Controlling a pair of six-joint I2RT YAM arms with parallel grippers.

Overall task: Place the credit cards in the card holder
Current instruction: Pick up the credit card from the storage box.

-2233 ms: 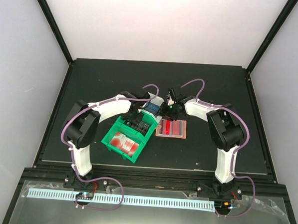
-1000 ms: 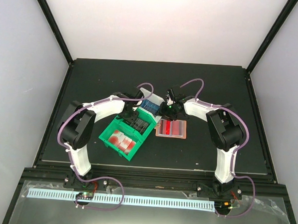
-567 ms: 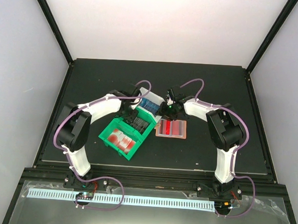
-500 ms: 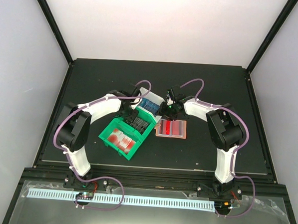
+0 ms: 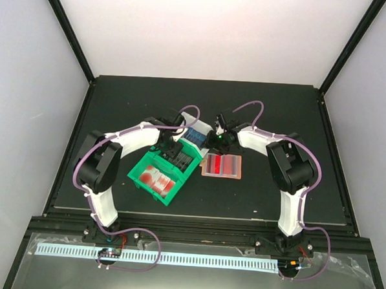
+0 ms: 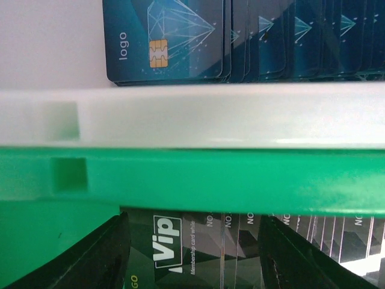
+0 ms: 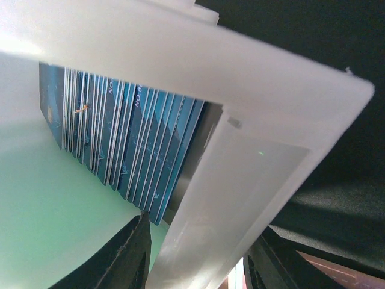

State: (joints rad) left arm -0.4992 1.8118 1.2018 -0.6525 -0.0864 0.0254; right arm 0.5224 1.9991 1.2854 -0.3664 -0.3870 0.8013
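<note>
The salmon-brown card holder lies open on the mat with red-marked cards in its pockets. Dark cards stand in a row at the far end of the green bin. My left gripper is open over them, and in the left wrist view its fingers straddle the dark VIP cards. Blue cards stand in the white bin. My right gripper is part open around that bin's wall, beside the blue cards.
White cards with red marks fill the near end of the green bin. The green bin wall and the white bin wall touch side by side. More blue cards lie beyond them. The card holder sits just right of both bins.
My left gripper has shifted a little over the far end of the green bin, and the green bin has slid slightly left. My right gripper has stayed at the white bin's wall.
</note>
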